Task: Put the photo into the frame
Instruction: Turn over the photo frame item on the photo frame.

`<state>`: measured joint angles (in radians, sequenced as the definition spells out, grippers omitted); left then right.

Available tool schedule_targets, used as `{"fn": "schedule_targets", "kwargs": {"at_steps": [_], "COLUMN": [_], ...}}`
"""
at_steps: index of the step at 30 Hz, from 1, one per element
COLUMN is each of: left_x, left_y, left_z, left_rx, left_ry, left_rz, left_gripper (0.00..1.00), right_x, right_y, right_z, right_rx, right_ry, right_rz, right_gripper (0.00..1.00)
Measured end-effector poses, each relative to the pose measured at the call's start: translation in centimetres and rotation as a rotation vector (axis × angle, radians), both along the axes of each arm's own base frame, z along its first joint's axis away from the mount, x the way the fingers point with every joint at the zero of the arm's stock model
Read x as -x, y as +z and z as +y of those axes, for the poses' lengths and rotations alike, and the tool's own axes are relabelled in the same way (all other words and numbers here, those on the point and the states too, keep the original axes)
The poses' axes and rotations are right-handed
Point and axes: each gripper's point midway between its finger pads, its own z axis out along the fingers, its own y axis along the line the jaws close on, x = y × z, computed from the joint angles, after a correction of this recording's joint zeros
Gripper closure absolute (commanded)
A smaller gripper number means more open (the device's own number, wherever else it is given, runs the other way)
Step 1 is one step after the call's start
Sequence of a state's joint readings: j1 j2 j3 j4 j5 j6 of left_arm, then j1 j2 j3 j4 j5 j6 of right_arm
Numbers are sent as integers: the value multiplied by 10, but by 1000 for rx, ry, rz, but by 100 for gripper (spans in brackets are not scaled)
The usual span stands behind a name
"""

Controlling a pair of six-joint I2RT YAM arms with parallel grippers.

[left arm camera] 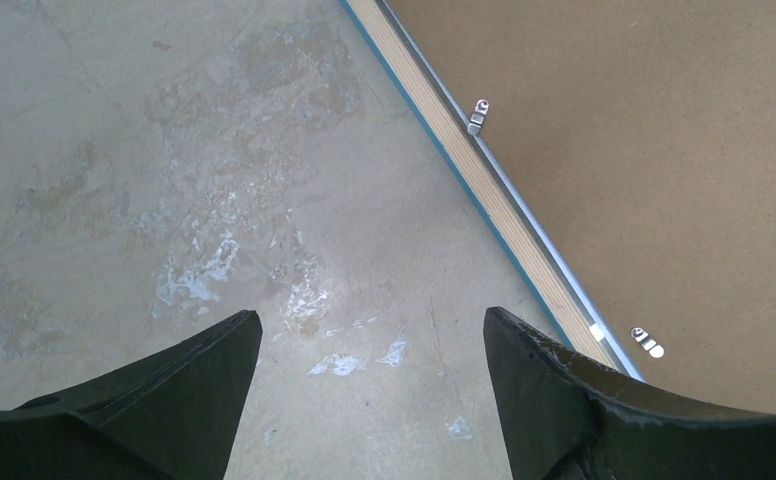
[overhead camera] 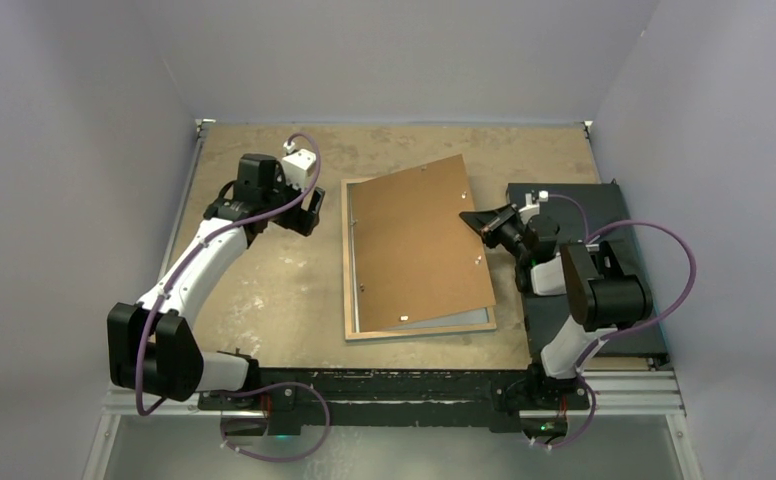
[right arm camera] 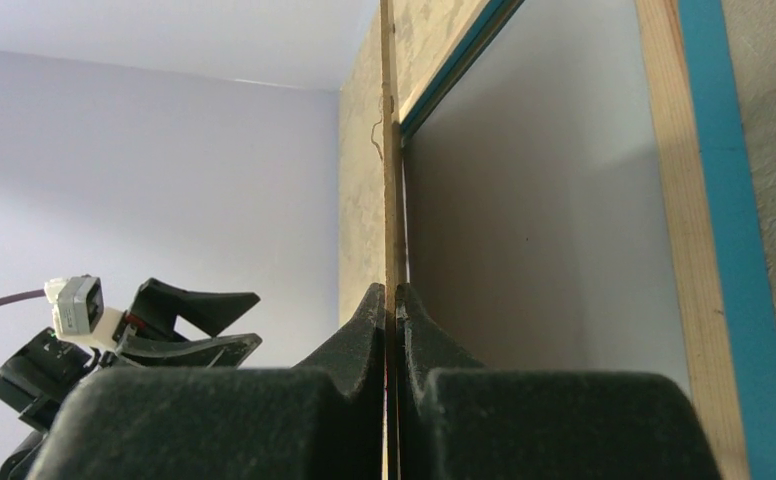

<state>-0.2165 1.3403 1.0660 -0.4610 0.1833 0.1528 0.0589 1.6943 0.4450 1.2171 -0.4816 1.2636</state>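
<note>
Worn brown table (overhead camera: 264, 300), lilac walls, black mat (overhead camera: 604, 200) under the right arm. Frame (overhead camera: 350, 290) lies face down mid-table, wood rim up, blue edge showing at the side. Board (overhead camera: 419, 245) sits over it skewed: top right corner hangs past the rim, and the right edge is raised off the frame. Right gripper (overhead camera: 476, 220) is pinched tight on that right edge; the wrist view shows the thin board clamped between both pads, with a gap under it. Left gripper (overhead camera: 304, 215) is spread wide, holds nothing, and hangs over bare table just left of the frame's rim. Contents of the frame: a flat pale grey sheet (right arm camera: 544, 200) fills the recess under the board. Can't tell if that's the photo's white back or just the glass; no balloon print is visible in any view. Step, as I read it: handling the back, board not seated. If the photo is in, the next move is to square the board to the rim and lower it flat inside, then turn the tabs (left arm camera: 478, 115). The left arm is free to steady the frame. Risk: the skewed board catches on the rim or shifts whatever lies below.
</note>
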Motion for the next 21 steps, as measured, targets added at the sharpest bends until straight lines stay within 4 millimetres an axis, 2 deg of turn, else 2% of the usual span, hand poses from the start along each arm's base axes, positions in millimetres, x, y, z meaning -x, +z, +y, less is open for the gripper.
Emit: {"fn": "schedule_targets", "kwargs": {"at_steps": [4, 9, 19, 21], "left_x": [1, 3, 3, 4], "left_y": [-3, -10, -12, -14], "left_z": [0, 0, 0, 0], "left_rx": [-1, -4, -3, -3], "left_ry": [0, -1, -4, -5], "left_rz": [8, 24, 28, 33], "left_gripper": [20, 20, 21, 21], "right_x": [-1, 0, 0, 1], "right_y": [-5, -2, -4, -4], "right_z": [1, 8, 19, 21], "right_rx": [0, 4, 43, 56], "right_ry": [3, 15, 13, 10], "right_rz": [3, -23, -45, -48], "right_gripper": [100, 100, 100, 96]}}
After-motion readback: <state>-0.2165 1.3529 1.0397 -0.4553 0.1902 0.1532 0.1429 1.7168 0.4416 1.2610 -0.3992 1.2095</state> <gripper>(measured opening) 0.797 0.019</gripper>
